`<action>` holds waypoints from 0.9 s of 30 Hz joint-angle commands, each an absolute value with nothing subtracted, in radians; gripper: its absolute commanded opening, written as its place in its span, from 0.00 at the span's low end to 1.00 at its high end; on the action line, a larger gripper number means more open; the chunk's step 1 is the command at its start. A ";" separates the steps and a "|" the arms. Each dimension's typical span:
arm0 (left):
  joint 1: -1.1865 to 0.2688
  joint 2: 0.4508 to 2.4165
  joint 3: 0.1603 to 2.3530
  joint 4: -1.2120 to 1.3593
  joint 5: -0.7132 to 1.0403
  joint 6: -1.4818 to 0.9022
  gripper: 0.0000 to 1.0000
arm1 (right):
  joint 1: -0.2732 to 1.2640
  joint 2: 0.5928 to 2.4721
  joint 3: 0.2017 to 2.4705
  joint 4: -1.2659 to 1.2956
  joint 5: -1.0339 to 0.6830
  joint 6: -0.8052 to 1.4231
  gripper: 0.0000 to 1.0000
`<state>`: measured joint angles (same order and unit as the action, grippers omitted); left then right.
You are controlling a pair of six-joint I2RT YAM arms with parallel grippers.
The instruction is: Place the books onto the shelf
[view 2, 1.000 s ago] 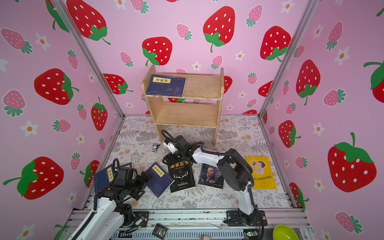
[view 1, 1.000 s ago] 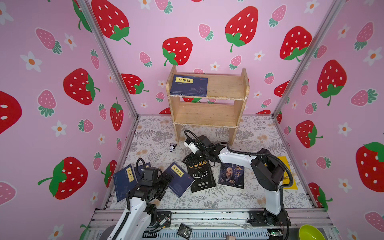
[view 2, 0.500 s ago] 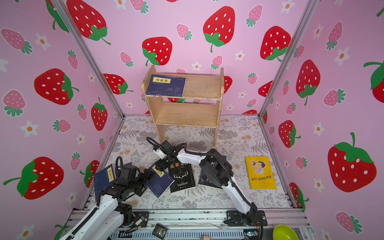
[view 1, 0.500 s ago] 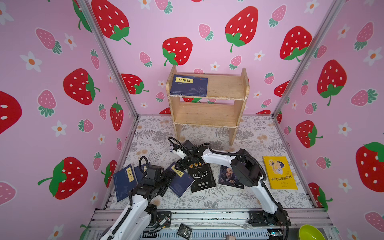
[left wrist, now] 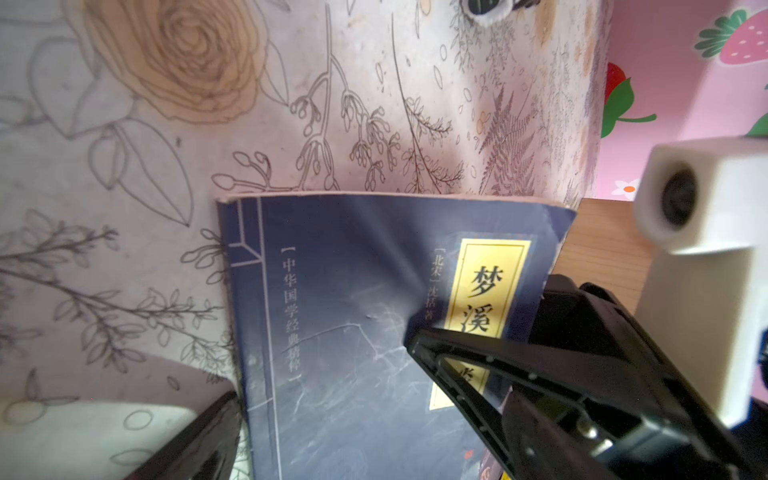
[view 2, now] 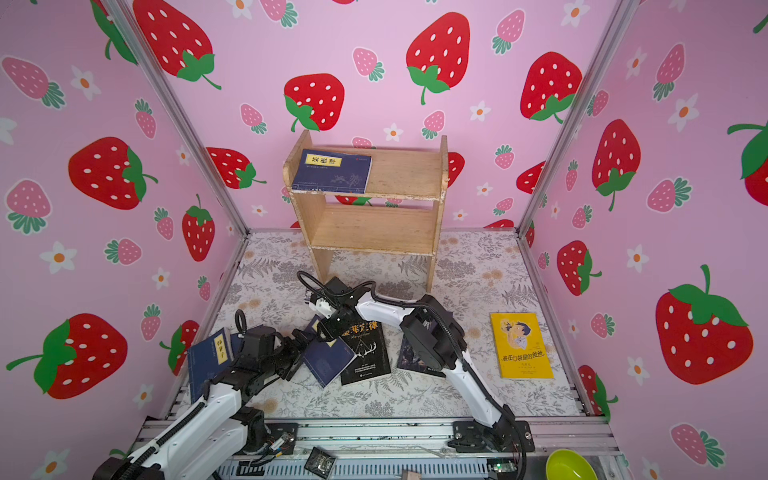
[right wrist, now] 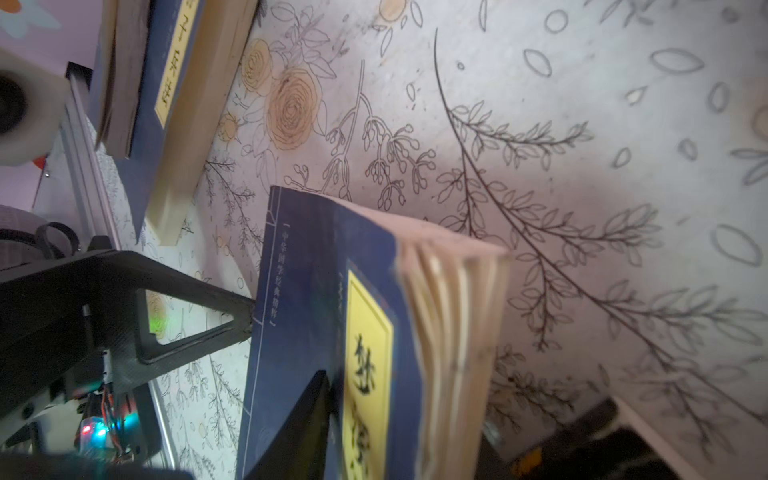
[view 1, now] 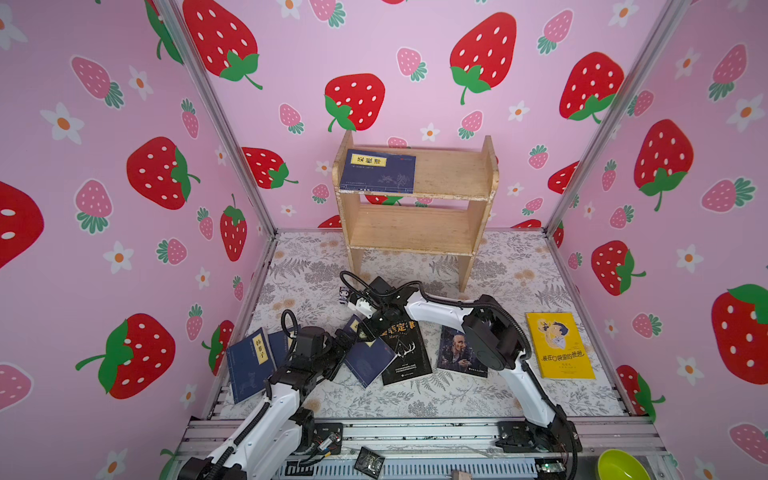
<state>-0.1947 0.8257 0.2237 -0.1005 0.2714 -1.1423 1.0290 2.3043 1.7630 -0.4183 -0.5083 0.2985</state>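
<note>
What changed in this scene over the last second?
The right gripper swung left from the black book to the navy book beside it and closed on its far corner. Its elbow cleared the yellow book. The left gripper stayed open at that navy book. That book has shifted slightly right; the shelf and the other books are unchanged.

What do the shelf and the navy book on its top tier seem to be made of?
The shelf looks like unpainted light wood: visible grain, rough pale front edges. The navy book seems a thin paper paperback with a matte cover, whitish wear along its front edge.
</note>
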 commanded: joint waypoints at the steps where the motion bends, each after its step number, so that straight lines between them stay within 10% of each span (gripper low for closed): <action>1: -0.199 0.847 0.202 -0.159 0.254 -1.117 0.99 | 1.045 2.265 1.782 -0.472 -0.563 0.310 0.26; 12: -0.199 0.753 0.295 -0.262 0.254 -1.070 0.99 | 0.993 2.112 1.697 -0.391 -0.493 0.380 0.01; 21: -0.186 0.538 0.585 -0.466 0.305 -0.816 0.99 | 0.934 1.814 1.654 -0.358 -0.420 0.364 0.00; 27: -0.185 0.644 0.791 -0.363 0.576 -0.666 0.99 | 0.788 1.594 1.593 -0.279 -0.660 0.369 0.00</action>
<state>-0.1879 0.5808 0.7200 -0.3931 0.4126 -0.7822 0.8516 1.6726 1.6119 -0.3542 -0.5098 0.3691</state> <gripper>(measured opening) 0.993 0.135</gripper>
